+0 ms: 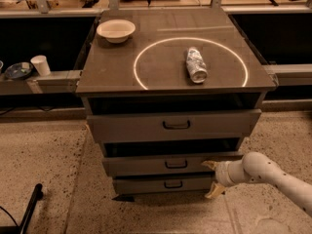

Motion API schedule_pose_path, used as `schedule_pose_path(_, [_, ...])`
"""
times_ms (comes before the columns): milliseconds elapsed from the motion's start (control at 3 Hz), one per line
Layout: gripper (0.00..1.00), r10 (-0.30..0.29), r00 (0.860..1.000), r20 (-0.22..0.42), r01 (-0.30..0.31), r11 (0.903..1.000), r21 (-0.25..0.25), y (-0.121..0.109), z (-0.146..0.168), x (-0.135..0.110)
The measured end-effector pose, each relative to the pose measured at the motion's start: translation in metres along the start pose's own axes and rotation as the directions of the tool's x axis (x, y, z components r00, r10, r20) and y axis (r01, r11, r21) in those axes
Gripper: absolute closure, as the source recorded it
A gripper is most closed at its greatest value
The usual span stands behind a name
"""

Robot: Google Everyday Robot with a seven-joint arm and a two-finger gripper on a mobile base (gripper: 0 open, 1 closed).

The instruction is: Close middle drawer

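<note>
The middle drawer (146, 165) is a wide, shallow grey drawer with a small black bar handle (175, 164), second of three in the cabinet. It stands pulled out a little, with a dark gap above its front. My gripper (212, 178) comes in from the lower right on a white arm (273, 177). Its fingers are spread apart, the upper fingertip (209, 165) at the right end of the middle drawer's front, the lower one (213, 191) down by the bottom drawer (163, 184). It holds nothing.
The top drawer (175, 125) also stands out a little. On the cabinet top (117, 67) are a white bowl (116, 30) and a crushed can (196, 65) lying inside a lit ring. A paper cup (40, 65) and a dish (18, 70) sit on the left shelf. A black bar (29, 206) lies at lower left.
</note>
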State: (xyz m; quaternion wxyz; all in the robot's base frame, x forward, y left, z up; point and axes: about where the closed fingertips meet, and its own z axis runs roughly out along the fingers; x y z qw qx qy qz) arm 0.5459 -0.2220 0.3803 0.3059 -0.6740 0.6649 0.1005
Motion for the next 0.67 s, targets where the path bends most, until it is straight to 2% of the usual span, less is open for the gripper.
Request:
schedule_pose_path(333, [0.0,0.001,1.0,-0.002,-0.001,1.0,0.007,-0.0025,0.0004,0.0012])
schedule_pose_path(667, [0.0,0.001,1.0,-0.002,-0.001,1.0,0.007,-0.0025,0.0004,0.0012])
